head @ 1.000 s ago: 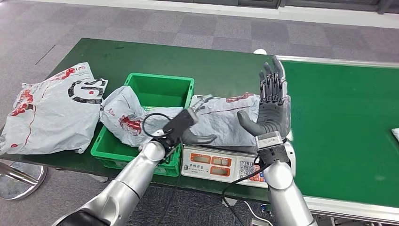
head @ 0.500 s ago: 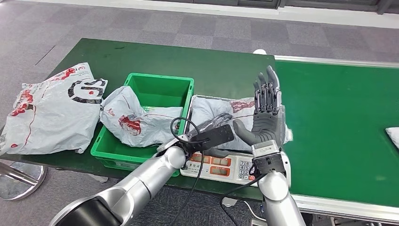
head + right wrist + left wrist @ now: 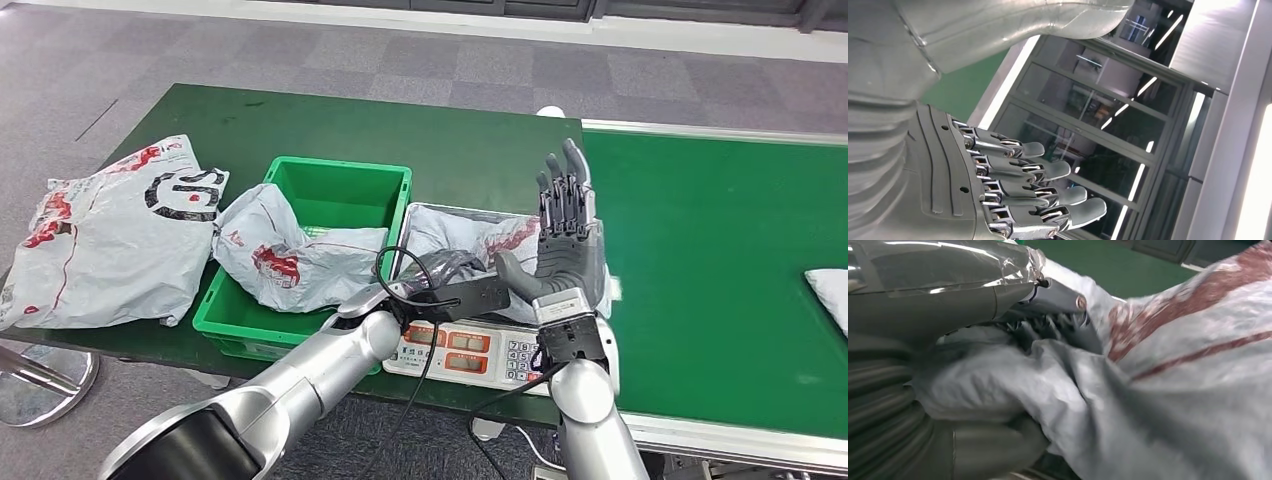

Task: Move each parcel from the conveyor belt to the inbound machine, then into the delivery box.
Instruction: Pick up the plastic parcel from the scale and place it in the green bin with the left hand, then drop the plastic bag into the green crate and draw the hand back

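A grey parcel (image 3: 455, 238) with red print lies on the inbound machine (image 3: 470, 350), a scale with a keypad. My left hand (image 3: 452, 293) lies low at the parcel's near edge. In the left wrist view its fingers (image 3: 1048, 330) and thumb bunch a fold of the parcel (image 3: 1173, 390) between them. My right hand (image 3: 565, 235) stands upright over the scale's right side, fingers straight and apart, holding nothing; the right wrist view shows this hand (image 3: 998, 190) in the air. The green delivery box (image 3: 340, 185) sits left of the scale with a crumpled parcel (image 3: 285, 255) in it.
A large white parcel (image 3: 110, 230) lies on the table left of the box. Another white parcel (image 3: 830, 290) sits on the green conveyor belt (image 3: 720, 230) at the right edge. A black cable loops near my left wrist.
My left hand has come down onto the parcel on the scale. My right hand has sunk a little. The conveyor parcel has come further into view.
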Available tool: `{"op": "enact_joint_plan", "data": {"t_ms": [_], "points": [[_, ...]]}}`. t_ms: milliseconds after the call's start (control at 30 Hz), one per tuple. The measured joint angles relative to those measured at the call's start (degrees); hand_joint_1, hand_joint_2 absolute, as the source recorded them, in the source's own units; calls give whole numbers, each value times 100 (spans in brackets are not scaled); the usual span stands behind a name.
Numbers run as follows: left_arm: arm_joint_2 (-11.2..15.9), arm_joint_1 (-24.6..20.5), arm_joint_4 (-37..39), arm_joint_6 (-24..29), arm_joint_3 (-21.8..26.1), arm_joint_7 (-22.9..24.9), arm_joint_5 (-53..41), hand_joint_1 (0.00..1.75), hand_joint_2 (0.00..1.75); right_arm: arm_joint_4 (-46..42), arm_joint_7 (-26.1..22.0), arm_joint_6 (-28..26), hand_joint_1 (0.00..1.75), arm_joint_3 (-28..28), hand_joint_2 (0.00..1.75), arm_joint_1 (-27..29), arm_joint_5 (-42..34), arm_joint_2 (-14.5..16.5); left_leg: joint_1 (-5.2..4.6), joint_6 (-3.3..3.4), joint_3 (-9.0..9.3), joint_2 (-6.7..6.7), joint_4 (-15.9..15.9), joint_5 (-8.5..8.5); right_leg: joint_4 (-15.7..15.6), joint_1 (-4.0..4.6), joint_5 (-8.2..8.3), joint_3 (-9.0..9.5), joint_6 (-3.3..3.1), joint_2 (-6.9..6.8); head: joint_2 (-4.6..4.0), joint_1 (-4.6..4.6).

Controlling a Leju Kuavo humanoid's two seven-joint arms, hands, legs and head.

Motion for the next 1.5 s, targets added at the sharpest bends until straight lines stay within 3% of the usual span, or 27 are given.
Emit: {"op": "enact_joint_plan", "data": {"t_ms": [267, 500, 767, 933, 1067, 1233, 1333, 1500], "points": [[2, 1, 36, 122, 125, -20, -118, 175, 175, 0, 9, -2, 0, -93, 175, 4, -10, 14, 0, 0, 0, 0, 0, -1, 0, 0, 0, 0, 0, 0, 0, 0], [3, 65, 48, 441, 421, -390, -129, 175, 175, 0, 9, -72, 0, -129, 175, 30, -14, 14, 0, -1, -2, 0, 0, -1, 0, 0, -1, -3, 0, 0, 0, 1], [119, 377, -470, 1973, 1093, -1746, 138, 175, 175, -14, 5, -228, 0, -212, 175, 150, -48, 14, 0, -1, -14, 0, 0, -1, 0, 0, -1, -15, 0, 1, 0, 1], [397, 1024, -1885, 3022, 1691, -2271, -107, 175, 175, -72, -58, -351, 0, -263, 175, 266, -149, 9, 0, -5, -20, 14, -3, -4, 1, 0, -2, -30, -1, 17, 0, 1], [611, 1444, -3027, 3169, 2127, -2263, -248, 175, 175, -97, -100, -392, 0, -281, 175, 314, -198, -6, 1, -6, -22, 18, -5, -8, 1, 1, -7, -35, -3, 19, 0, 1], [719, 1675, -3599, 3221, 2334, -2277, -331, 175, 175, -98, -102, -401, 0, -292, 175, 315, -200, -8, 2, -6, -26, 16, -4, -7, 1, 0, -7, -34, -3, 13, 0, 1], [759, 1780, -3821, 3576, 2440, -2241, -596, 175, 175, -101, -102, -430, 0, -300, 175, 320, -201, -9, 1, -6, -27, 16, -3, -7, 1, -1, -7, -33, -3, 14, 0, 1], [959, 1991, -4140, 3910, 2783, -1471, -1888, 175, 175, -155, -137, -543, 0, -351, 175, 440, -262, -25, 2, -6, -27, 17, -5, -9, 1, 1, -9, -37, -4, 15, 0, 0]]}}
